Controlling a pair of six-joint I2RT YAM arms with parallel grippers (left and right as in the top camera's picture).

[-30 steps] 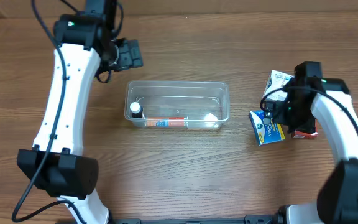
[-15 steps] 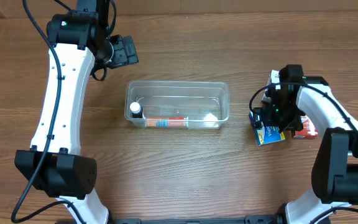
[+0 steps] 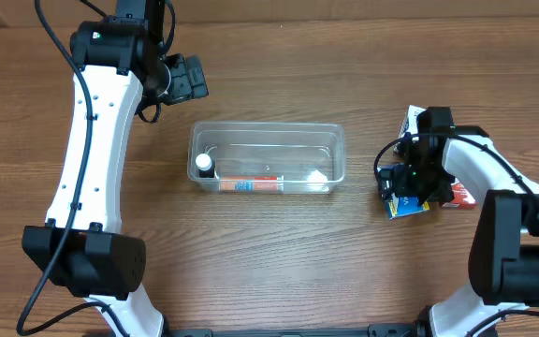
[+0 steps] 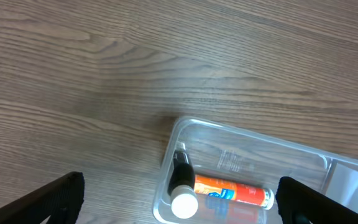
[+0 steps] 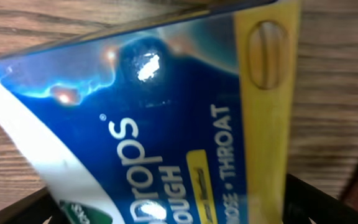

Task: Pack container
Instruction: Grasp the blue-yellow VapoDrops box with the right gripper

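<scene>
The clear plastic container [image 3: 337,140] sits mid-table. It holds a small dark bottle with a white cap [image 3: 203,166] and an orange tube [image 3: 251,184]. My left gripper [image 3: 187,80] is open and empty, above the table beyond the container's far left corner. Its wrist view shows the container [image 4: 272,152], the bottle [image 4: 183,186] and the tube [image 4: 232,191] below its open jaws [image 4: 179,190]. My right gripper [image 3: 410,178] is low over a blue cough-drops box [image 3: 402,201]. The box [image 5: 166,124] fills its wrist view, between the spread jaws [image 5: 166,208].
A white box [image 3: 417,119] lies just behind the right gripper and a red box [image 3: 463,196] lies beside the blue box on its right. Bare wood table surrounds the container.
My right gripper has moved left and down onto the blue box. My left arm shifted slightly toward the back left, then stayed still.
</scene>
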